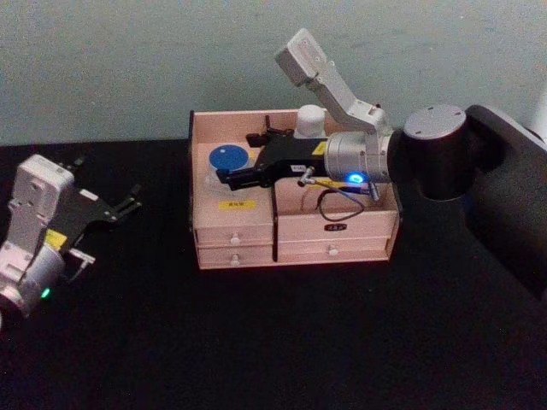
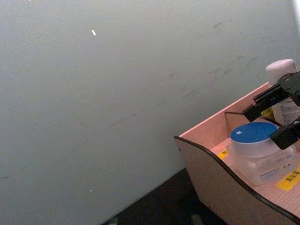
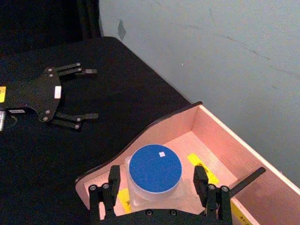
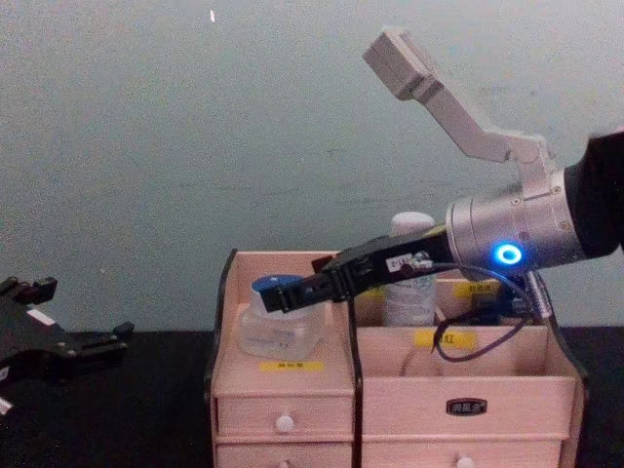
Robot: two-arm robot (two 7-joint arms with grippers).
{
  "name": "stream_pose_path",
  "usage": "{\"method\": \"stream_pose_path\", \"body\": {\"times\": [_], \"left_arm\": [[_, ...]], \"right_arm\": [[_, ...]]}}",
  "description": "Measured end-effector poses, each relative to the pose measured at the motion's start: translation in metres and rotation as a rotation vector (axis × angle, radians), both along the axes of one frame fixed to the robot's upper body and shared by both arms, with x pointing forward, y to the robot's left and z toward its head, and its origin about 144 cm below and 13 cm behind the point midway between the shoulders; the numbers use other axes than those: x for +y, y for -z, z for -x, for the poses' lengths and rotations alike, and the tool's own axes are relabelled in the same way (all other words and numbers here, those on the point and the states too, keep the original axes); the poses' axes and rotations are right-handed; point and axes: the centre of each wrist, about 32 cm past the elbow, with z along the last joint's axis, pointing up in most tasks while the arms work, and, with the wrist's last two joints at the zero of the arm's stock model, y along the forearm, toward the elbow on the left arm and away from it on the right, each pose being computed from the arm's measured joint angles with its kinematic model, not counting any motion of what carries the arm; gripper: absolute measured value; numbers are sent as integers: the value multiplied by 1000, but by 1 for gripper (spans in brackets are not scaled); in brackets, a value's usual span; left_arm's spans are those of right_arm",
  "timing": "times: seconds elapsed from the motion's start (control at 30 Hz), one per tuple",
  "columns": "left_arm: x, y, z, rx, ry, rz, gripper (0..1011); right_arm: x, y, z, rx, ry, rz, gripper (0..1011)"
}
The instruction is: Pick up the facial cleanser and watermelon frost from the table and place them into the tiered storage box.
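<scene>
The right gripper [image 3: 157,185] reaches over the tiered storage box [image 1: 293,229], its 2 fingers [image 3: 111,183] spread wide on either side of a clear jar with a blue lid [image 3: 155,169]. Whether the pads touch the jar I cannot tell; there looks to be a gap on each side, so the grip reads as released. The jar stands in the box's left compartment, directly between and just below the fingertips. Behind the gripper, deeper in the box, stands a white-capped bottle [image 4: 409,278]. The left gripper [image 1: 109,207] hangs well off to the left above the black table [image 1: 282,342], fingers spread apart, holding nothing.
</scene>
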Motion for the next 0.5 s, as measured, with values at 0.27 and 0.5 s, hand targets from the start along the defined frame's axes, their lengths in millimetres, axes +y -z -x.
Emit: {"method": "stream_pose_path", "body": {"times": [0.27,0.5], "left_arm": [[0,0,0,0,0,0,1001],[0,0,0,0,0,0,1001]], "right_arm": [[0,0,0,0,1,0,1000],[-2,-3,3,-22,-11,-19,1000]]}}
